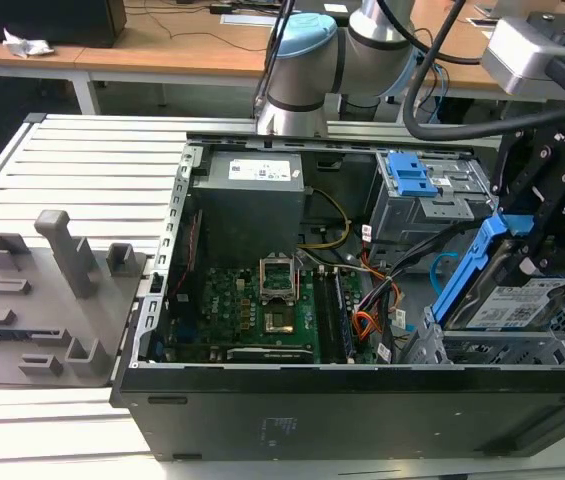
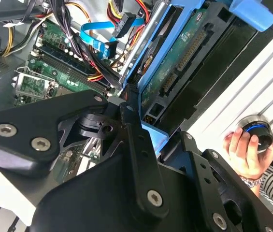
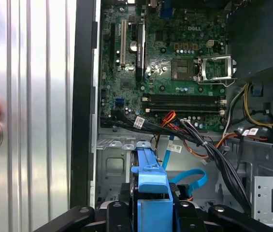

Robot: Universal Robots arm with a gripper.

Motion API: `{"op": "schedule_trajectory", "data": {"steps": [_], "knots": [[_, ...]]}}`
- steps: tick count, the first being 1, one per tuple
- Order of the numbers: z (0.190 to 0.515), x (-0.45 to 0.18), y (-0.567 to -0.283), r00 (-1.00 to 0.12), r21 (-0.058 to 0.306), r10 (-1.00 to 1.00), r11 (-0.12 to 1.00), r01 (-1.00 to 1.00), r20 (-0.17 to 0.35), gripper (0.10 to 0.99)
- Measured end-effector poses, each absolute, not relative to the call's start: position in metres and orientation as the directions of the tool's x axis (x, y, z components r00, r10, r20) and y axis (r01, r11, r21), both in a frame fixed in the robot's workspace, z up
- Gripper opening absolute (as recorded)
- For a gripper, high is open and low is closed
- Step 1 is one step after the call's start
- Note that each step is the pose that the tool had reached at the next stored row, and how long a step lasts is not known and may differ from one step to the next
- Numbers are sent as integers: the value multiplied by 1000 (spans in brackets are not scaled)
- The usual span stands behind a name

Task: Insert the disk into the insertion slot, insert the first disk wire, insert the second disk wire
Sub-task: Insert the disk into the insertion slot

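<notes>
Gripper point(image 1: 530, 250) is clamped on the disk point(image 1: 512, 305), which hangs under it at the exterior view's right, over the insertion slot point(image 1: 552, 345). Its long axis slants steeply, lower end toward the slot.

The disk point(image 1: 510, 303) wears a white printed label inside a bright blue frame. The insertion slot point(image 1: 502, 350) is silver-grey and perforated. The second disk wire point(image 3: 193, 180) is light blue; the motherboard point(image 1: 247, 310) green.
</notes>
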State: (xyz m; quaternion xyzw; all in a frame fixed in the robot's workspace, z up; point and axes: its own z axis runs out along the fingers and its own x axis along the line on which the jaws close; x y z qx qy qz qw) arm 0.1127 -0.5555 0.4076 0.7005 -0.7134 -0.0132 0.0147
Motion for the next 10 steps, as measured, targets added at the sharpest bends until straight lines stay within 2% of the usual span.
{"op": "schedule_trajectory", "data": {"steps": [10], "knots": [[398,113,-555,-18,39,-1000,18,-999,2,369]]}}
